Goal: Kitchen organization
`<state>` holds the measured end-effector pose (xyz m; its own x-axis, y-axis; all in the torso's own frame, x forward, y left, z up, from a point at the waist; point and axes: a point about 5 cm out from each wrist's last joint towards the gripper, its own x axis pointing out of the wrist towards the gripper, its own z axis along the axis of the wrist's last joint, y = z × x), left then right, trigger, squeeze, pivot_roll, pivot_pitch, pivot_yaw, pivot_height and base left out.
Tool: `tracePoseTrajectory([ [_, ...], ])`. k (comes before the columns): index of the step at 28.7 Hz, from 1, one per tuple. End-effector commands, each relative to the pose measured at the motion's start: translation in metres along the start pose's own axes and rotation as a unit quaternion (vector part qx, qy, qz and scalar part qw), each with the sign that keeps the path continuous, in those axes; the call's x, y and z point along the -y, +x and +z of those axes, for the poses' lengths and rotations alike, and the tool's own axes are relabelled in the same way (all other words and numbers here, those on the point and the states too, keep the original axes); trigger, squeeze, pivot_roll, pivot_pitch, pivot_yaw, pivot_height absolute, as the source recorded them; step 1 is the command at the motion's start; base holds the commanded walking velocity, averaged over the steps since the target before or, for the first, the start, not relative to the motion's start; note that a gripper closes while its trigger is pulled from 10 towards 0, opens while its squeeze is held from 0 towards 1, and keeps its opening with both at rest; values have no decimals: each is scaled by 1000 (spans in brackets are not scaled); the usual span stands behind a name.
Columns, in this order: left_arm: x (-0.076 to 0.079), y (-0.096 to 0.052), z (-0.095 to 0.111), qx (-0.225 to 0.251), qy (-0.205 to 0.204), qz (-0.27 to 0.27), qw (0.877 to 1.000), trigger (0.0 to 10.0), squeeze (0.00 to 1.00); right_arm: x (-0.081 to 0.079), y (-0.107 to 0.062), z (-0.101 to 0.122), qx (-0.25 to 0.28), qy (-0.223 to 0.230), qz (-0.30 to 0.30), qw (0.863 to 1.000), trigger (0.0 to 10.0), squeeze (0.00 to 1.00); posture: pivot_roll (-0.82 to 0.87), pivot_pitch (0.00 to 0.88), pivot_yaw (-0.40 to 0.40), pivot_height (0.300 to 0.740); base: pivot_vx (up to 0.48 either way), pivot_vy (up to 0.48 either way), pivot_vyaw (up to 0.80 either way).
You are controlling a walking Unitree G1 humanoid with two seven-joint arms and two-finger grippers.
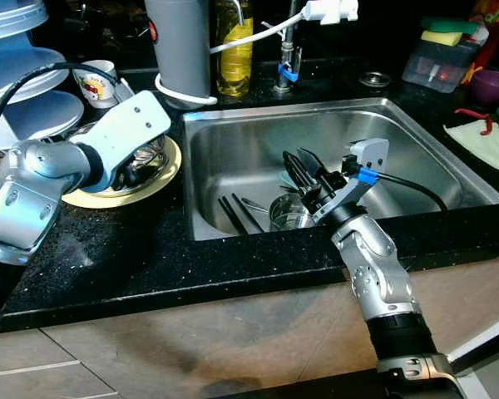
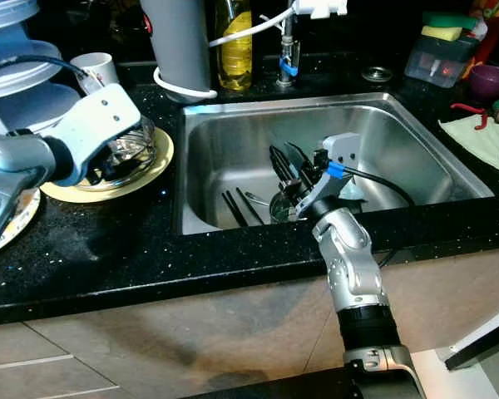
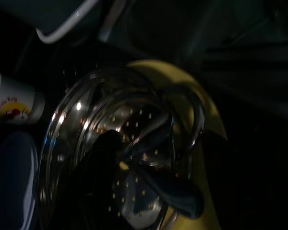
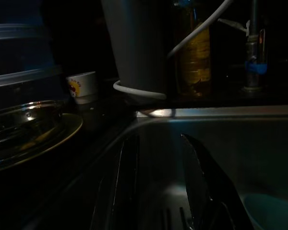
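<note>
A perforated steel bowl (image 1: 152, 155) with spoons in it sits on a yellow plate (image 1: 168, 174) on the black counter, left of the sink. My left gripper (image 1: 135, 165) reaches into that bowl (image 3: 110, 124), its tip hidden behind the white wrist housing. Down in the steel sink (image 1: 233, 133), my right gripper (image 1: 296, 158) hangs open with nothing between its fingers (image 4: 206, 182). It is just above a small steel cup (image 1: 288, 214). Black chopsticks (image 1: 235, 214) and a spoon (image 1: 254, 204) lie on the sink floor beside the cup.
Behind the sink stand a grey jug (image 1: 181, 46), a yellow bottle (image 1: 234, 50) and the tap (image 1: 287, 58). A mug (image 1: 96, 83) and stacked plastic tubs (image 1: 17, 50) are at the back left. A sponge box (image 1: 441, 58), purple bowl (image 1: 492, 83) and cloth (image 1: 486, 141) lie to the right.
</note>
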<state>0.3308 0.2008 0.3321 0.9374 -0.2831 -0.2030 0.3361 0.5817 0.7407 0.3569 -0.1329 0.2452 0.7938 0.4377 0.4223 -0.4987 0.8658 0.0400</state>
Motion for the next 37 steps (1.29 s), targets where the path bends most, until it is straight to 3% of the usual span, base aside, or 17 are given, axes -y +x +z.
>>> tracePoseTrajectory([
  [1,-2,-2,-9,-35,17,4,999,10000,0,-1,-4,-5,-12,8,2,1000,10000,0,-19,148,9,740,0,0,0],
  [3,-2,-2,-13,-44,24,7,999,10000,0,-1,-4,-5,-13,9,1,1000,10000,0,-19,148,9,740,0,0,0],
  [4,-3,-2,-16,-49,27,12,998,6784,0,-1,-4,-5,-13,9,1,1000,10000,0,-19,149,10,740,0,0,0],
  [5,-4,-1,-18,-52,28,15,998,1961,0,0,-5,-5,-14,9,1,1000,10000,0,-20,150,11,740,0,0,0],
  [7,-4,0,-19,-53,29,16,998,1961,0,0,-5,-5,-14,9,1,1000,10000,0,-20,150,11,740,0,0,0],
  [8,-3,1,-19,-52,27,17,998,0,0,0,-5,-5,-14,9,0,1000,10000,0,-22,150,12,740,0,0,0],
  [17,-2,2,-16,-47,22,18,998,0,0,1,-6,-5,-17,9,-2,1000,10000,0,-23,152,11,740,0,0,0],
  [23,-4,2,-15,-44,26,23,998,2039,0,2,-6,-4,-17,8,-3,1000,10000,0,-23,154,11,740,0,0,0],
  [28,-3,2,-15,-45,28,21,998,2314,0,2,-6,-4,-17,8,-3,1000,10000,0,-24,157,11,740,0,0,0],
  [29,-2,2,-16,-46,32,17,998,4000,0,2,-6,-4,-18,8,-4,1000,10000,0,-24,157,11,740,0,0,0],
  [30,-2,2,-16,-46,32,17,998,4000,0,2,-6,-4,-18,8,-4,1000,10000,0,-24,157,11,740,0,0,0],
  [31,-1,2,-16,-48,33,15,998,10000,494,3,-6,-4,-19,9,-4,1000,10000,0,-25,159,10,740,0,0,0],
  [32,-1,2,-16,-48,33,15,998,10000,494,3,-6,-4,-19,9,-4,1000,10000,0,-25,159,10,740,0,0,0],
  [33,0,2,-16,-48,30,13,998,10000,1000,3,-6,-5,-20,9,-4,1000,10000,0,-25,159,10,740,0,0,0],
  [36,-1,2,-16,-49,32,15,998,10000,1000,3,-6,-5,-21,9,-4,1000,10000,0,-25,159,10,740,0,0,0],
  [37,-1,2,-16,-50,35,17,998,10000,0,3,-6,-5,-21,9,-4,1000,10000,0,-25,160,10,740,0,0,0],
])
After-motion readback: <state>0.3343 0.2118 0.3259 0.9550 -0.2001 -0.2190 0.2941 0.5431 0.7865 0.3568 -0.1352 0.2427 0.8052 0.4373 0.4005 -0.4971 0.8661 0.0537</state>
